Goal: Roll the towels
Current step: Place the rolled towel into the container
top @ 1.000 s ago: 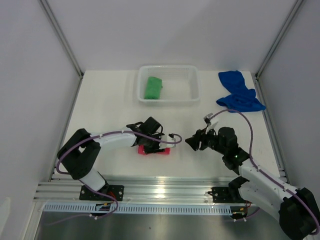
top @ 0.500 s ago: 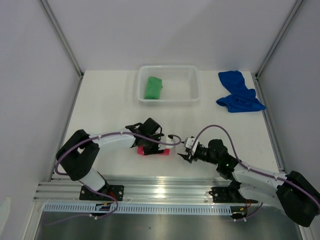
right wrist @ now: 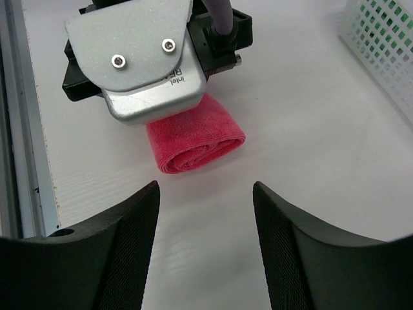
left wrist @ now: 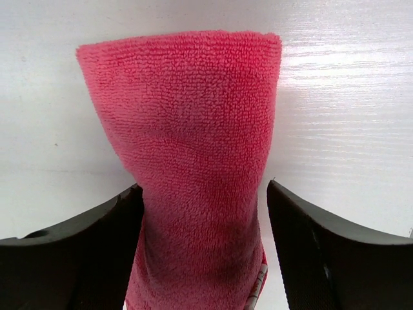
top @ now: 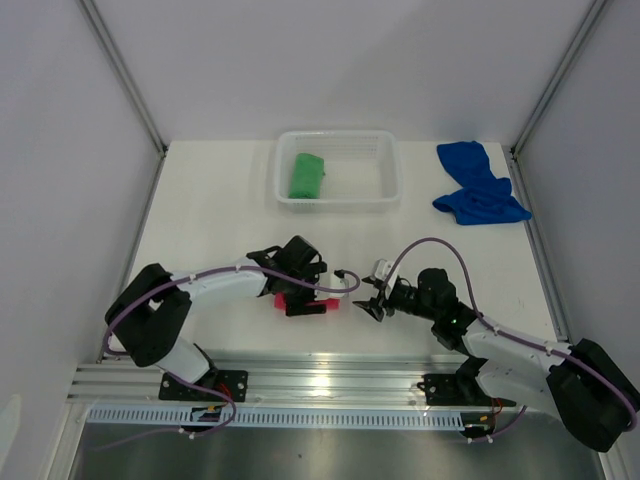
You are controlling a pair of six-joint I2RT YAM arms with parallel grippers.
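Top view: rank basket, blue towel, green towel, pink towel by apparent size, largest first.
1. white basket
2. blue towel, crumpled
3. green towel, rolled
4. pink towel: visible part smallest, but the left end effector covers much of it, so unsure versus green.

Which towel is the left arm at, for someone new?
On the white table, look near the front edge, between the two arms. The pink towel lies there as a loose, flattened roll under the left gripper; the green towel is in the basket, the blue towel crumpled far right.
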